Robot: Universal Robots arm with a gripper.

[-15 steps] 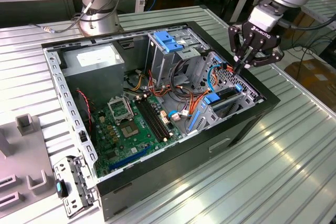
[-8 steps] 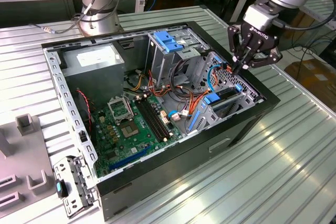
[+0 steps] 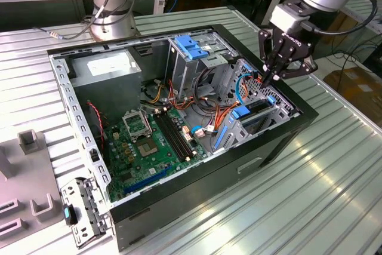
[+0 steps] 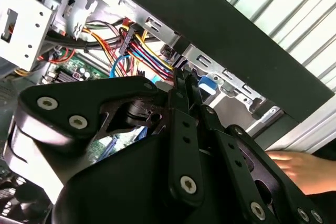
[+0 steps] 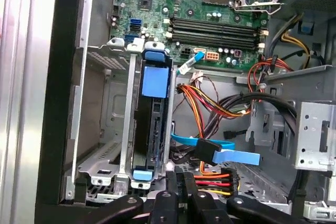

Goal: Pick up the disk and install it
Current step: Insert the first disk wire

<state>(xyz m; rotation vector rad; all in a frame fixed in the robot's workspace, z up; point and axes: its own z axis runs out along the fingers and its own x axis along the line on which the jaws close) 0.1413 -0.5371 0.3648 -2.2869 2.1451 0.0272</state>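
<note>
We see the gripper (image 3: 279, 76) pinched narrow, holding something thin, just above the disk (image 3: 258, 107) seated in its bay at the computer case's (image 3: 197, 177) three o'clock side. The first wrist view reveals the disk (image 5: 152, 124) upright between metal rails; the second wrist view catches a hand (image 4: 304, 169).

A green motherboard (image 3: 156, 138) lies in the open computer case (image 3: 203, 174); a power supply (image 3: 110, 67) sits at its eleven o'clock.
</note>
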